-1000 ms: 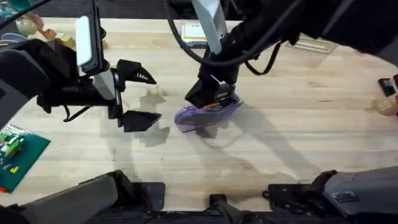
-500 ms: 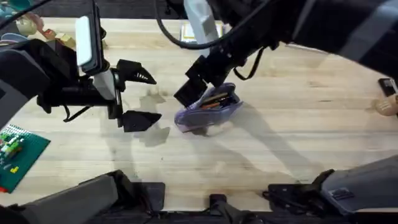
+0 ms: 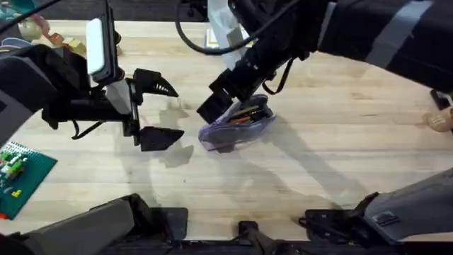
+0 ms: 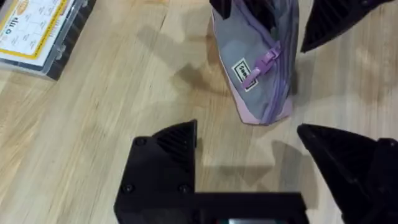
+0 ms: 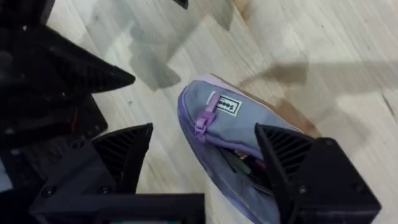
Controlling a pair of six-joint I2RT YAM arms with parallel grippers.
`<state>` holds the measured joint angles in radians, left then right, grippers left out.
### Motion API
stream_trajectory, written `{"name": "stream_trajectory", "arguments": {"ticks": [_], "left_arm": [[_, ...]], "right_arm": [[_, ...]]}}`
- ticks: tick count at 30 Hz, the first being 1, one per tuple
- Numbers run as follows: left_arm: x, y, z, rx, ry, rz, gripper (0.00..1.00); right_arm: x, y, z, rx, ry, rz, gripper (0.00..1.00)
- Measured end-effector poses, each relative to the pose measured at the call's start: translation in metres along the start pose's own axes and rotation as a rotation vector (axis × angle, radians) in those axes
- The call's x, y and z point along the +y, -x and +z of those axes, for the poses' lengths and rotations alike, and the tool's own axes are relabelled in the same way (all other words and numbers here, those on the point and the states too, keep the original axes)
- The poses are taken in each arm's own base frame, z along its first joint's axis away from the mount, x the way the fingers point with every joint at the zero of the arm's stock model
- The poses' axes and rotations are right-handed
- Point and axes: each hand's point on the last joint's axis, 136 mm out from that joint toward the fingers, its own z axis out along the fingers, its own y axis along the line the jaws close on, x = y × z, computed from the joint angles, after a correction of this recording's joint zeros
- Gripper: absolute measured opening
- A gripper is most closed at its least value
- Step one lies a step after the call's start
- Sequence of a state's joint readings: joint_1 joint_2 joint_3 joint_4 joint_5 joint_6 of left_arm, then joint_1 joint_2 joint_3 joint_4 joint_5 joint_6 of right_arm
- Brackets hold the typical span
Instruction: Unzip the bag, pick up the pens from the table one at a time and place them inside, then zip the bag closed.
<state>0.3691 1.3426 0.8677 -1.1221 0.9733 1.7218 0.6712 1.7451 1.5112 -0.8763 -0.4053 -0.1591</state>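
Your small grey fabric pencil pouch with lavender-purple edging [image 3: 237, 124] lies on the light wooden butcher-block desk [image 3: 333, 156] near its middle, unzipped along the top, and you can see an orange pen with dark parts [image 3: 244, 113] lying inside the opening. In your left wrist view the pouch [image 4: 258, 68] stands on its narrow edge with a small white label facing the camera and the purple zipper pull [image 4: 264, 62] hanging against its side. Your right claw [image 3: 223, 99] hangs just above the far-left end of the pouch, its two black fingers spread with nothing between them; in the right wrist view those fingers [image 5: 121, 155] stand on either side of the pouch [image 5: 230, 130], apart from it, and the pull [image 5: 204, 119] sits at the end of the zip nearest the label. Your left claw [image 3: 157, 110] hovers over the desk just to the left of the pouch, also spread wide and holding nothing, one finger tip pointing toward the pouch and the other lower down. A clear rectangular box with a yellow label [image 4: 37, 31] rests on the desk beyond the pouch, and a green brick-built plate [image 3: 18, 173] sits at the left edge.
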Motion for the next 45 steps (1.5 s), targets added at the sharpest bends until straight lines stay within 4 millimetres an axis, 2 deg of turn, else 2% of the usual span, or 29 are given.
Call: {"name": "stream_trajectory", "arguments": {"ticks": [6,12,20,26,27,34,40,45], "left_arm": [[0.000,0.000,0.000,0.000,0.000,0.000,0.993],[0.000,0.000,0.000,0.000,0.000,0.000,0.993],[0.000,0.000,0.000,0.000,0.000,0.000,0.993],[0.000,0.000,0.000,0.000,0.000,0.000,0.993],[0.000,0.000,0.000,0.000,0.000,0.000,0.992],[0.000,0.000,0.000,0.000,0.000,0.000,0.993],[0.000,0.000,0.000,0.000,0.000,0.000,0.993],[0.000,0.000,0.000,0.000,0.000,0.000,0.993]], "right_arm": [[-0.002,0.002,0.004,-0.001,0.002,0.047,0.997],[-0.007,-0.006,0.029,0.059,0.014,0.078,0.998],[0.003,-0.014,0.051,0.116,0.035,0.068,0.988],[0.007,-0.015,0.053,0.123,0.039,0.067,0.822],[0.007,-0.015,0.053,0.123,0.038,0.074,0.732],[0.010,-0.015,0.053,0.122,0.054,0.108,0.546],[0.013,-0.014,0.053,0.121,0.069,0.121,0.325],[0.012,-0.014,0.052,0.120,0.068,0.125,0.215]]}}
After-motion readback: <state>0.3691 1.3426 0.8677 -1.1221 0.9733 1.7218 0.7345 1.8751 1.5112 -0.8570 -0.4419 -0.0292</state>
